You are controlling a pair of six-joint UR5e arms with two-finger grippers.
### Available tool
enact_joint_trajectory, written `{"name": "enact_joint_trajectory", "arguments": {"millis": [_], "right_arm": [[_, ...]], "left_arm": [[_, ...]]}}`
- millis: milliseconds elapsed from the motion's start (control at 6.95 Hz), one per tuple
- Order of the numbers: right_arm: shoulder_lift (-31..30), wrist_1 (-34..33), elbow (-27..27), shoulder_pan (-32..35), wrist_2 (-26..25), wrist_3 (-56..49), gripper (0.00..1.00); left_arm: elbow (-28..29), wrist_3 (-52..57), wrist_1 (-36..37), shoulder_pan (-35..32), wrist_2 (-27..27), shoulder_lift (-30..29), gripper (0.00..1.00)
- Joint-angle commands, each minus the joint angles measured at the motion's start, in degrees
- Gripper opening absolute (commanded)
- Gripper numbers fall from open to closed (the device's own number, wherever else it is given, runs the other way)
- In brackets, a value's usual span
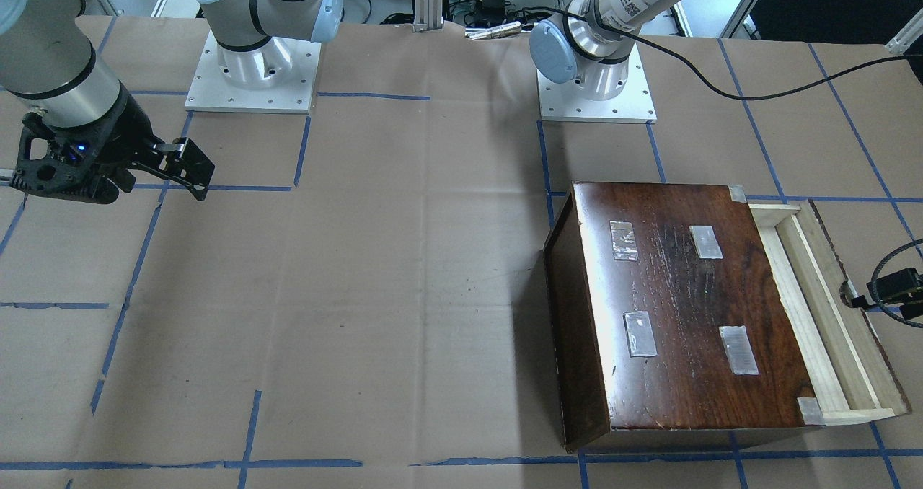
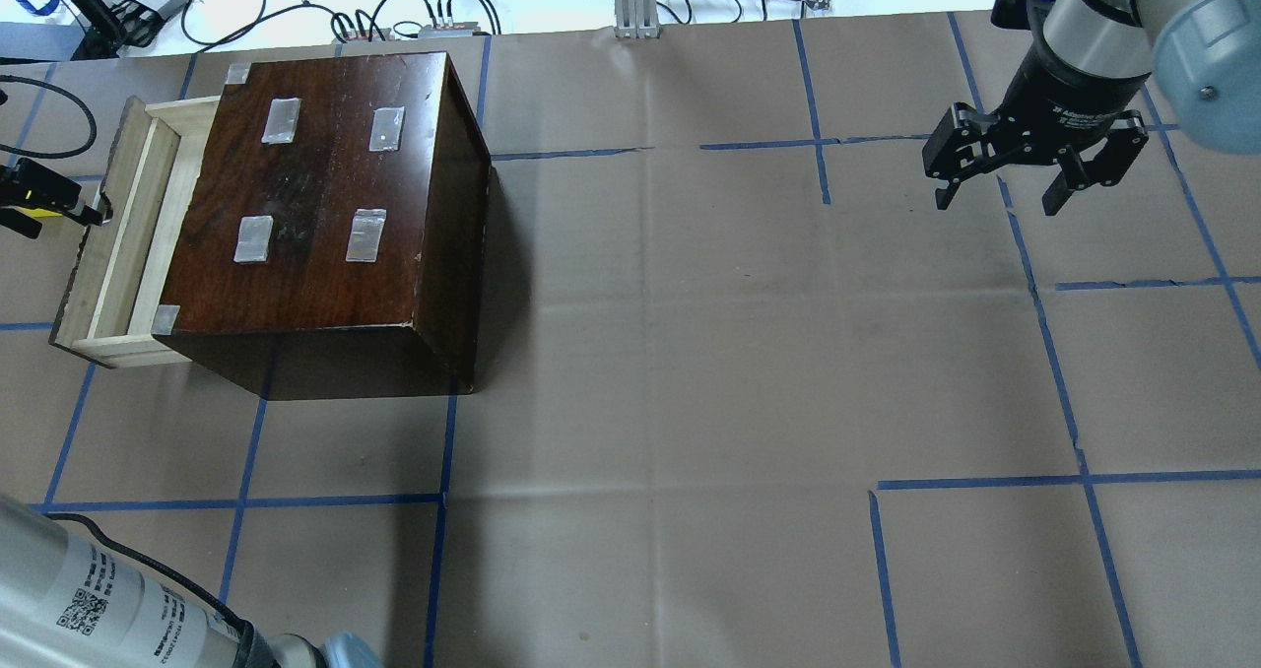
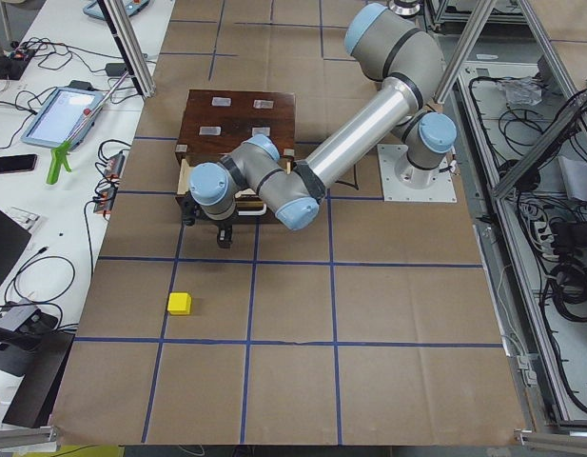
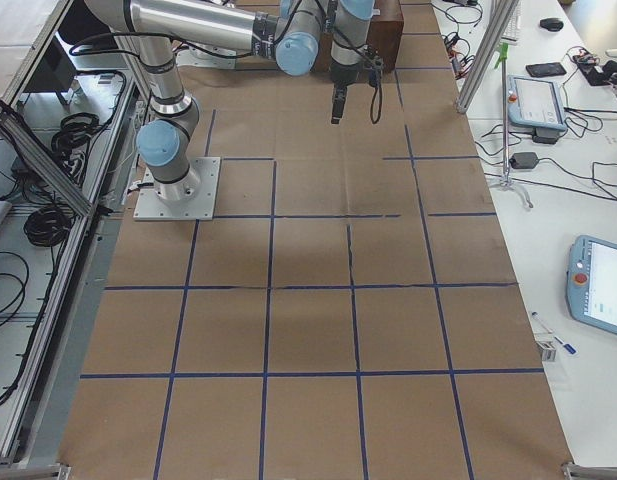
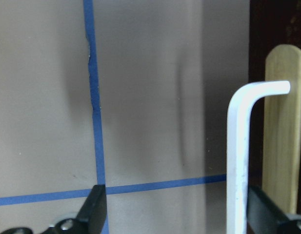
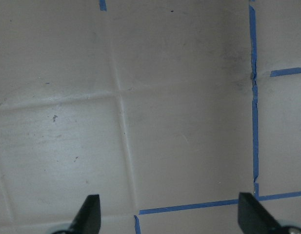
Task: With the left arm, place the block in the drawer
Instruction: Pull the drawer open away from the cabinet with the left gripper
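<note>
**Left gripper (image 5: 174, 195) spread wide at the drawer front — block out on the table**

Drawer (image 2: 138, 244) stands part way out of the dark wooden box (image 2: 315, 195). Its open pale-wood inside shows plainly past the box's edge.

Left gripper hangs just off the drawer's front panel, on the drawer side of the box. Its fingers (image 5: 96, 209) are parted and hold nothing. In the wrist view a white bent handle (image 5: 236, 161) rises between them, close against one finger. Whether it touches that finger I cannot tell.

Block (image 3: 180, 304) — small, yellow — sits on the brown-papered table (image 2: 690, 353). It is on the drawer side of the box, well apart from it and out past the left gripper. It shows in the left-end view and partly in the top view.

Right gripper (image 2: 997, 200) hovers over the table far from the box, on the side opposite the drawer. Its fingers (image 6: 89, 214) are apart with only bare paper between them.

Four silvery tape patches (image 2: 281, 121) lie on the box's top.
</note>
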Motion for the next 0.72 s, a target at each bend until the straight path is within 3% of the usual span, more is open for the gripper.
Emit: {"name": "enact_joint_trajectory", "arguments": {"millis": [0,576], "right_arm": [[0.02,0.0,0.0,0.0,0.0,0.0,1.0],[0.02,0.0,0.0,0.0,0.0,0.0,1.0]], "left_arm": [[1.08,1.13,0.4,1.53,1.12,-0.28,0.98],[7.13,1.14,-0.38,1.72,2.18,-0.27,0.99]]}}
